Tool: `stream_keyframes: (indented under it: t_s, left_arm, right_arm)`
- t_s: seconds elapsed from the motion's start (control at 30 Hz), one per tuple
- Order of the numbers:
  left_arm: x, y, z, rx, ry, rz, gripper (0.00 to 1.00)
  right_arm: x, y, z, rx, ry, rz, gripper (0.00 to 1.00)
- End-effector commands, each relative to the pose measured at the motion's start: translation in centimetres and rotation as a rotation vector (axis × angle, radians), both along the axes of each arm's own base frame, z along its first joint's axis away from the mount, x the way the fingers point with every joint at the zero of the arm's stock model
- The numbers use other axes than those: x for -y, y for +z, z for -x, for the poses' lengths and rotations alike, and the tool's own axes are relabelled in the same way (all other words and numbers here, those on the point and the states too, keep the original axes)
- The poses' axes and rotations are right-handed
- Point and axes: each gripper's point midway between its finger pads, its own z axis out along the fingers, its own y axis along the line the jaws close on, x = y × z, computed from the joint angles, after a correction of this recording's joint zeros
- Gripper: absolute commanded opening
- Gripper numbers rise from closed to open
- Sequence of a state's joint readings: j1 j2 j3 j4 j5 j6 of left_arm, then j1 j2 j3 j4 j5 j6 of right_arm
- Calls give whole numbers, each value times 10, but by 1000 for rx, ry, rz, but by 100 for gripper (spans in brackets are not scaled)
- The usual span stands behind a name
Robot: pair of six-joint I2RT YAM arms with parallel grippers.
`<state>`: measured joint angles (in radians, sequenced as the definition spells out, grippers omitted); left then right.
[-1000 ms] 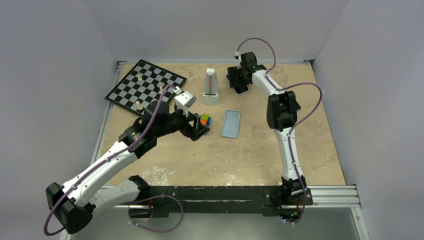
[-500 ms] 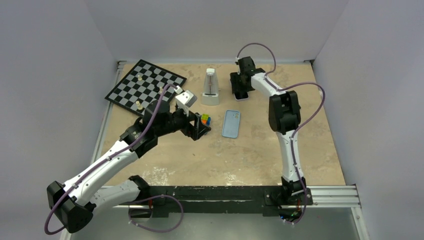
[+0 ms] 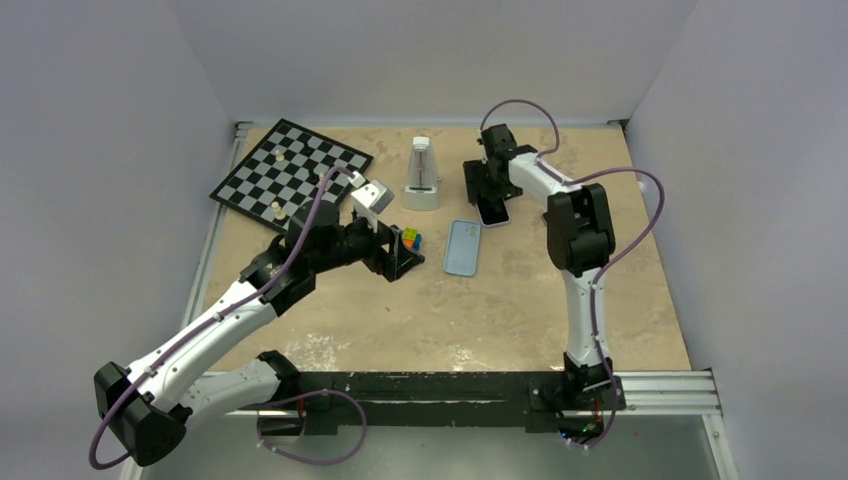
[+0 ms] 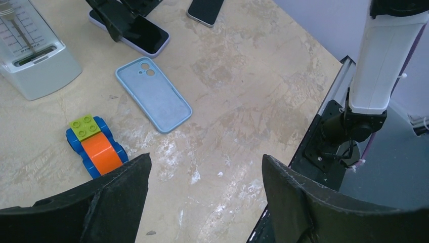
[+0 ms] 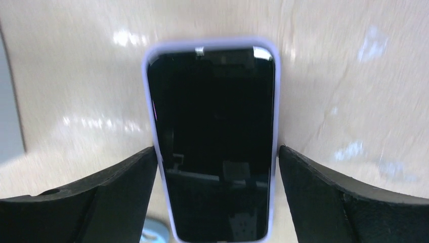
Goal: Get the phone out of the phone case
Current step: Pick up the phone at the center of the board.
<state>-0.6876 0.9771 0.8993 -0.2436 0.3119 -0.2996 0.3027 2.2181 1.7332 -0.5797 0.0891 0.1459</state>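
A black phone in a lavender case (image 5: 212, 136) sits between the fingers of my right gripper (image 5: 216, 152), which is shut on the case's long edges. In the top view the right gripper (image 3: 489, 192) holds the phone (image 3: 494, 213) low over the table, just right of the metronome. The left wrist view shows the phone (image 4: 144, 36) too. An empty light blue case (image 3: 462, 247) lies flat at mid-table, also in the left wrist view (image 4: 153, 94). My left gripper (image 3: 400, 258) is open and empty, hovering beside a toy car.
A toy car of coloured blocks (image 4: 94, 146) lies left of the blue case. A white metronome (image 3: 421, 175) stands at the back. A chessboard with pieces (image 3: 290, 170) lies back left. A second bare phone (image 4: 206, 10) lies to the right of the held one.
My right gripper has moved from the back of the table toward the middle, carrying the cased phone nearer the blue case. The left arm has not moved.
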Motion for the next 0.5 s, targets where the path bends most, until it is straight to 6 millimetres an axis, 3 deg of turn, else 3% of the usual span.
stream_keyframes:
  t_s: [0.0,0.1,0.27,0.37,0.47]
  left_arm:
    - [4,5,1,7,-15,32,83]
    - [6,3,1,-6,-20,40,83]
    - [8,5,1,-24,-23,47,83]
    - [9,7,3,-42,-22,49,83]
    - [10,10,7,-78,-26,68,83]
  right_arm:
    - [-8,0,-29,10,13,-10,93]
    - [-10,-2,-42,16,1,-1,93]
    - [2,-21,-26,-44,-45,46,85]
    - [6,-14,-23,-20,-59,47,82]
    - [8,-7,-20,-18,-52,54,87]
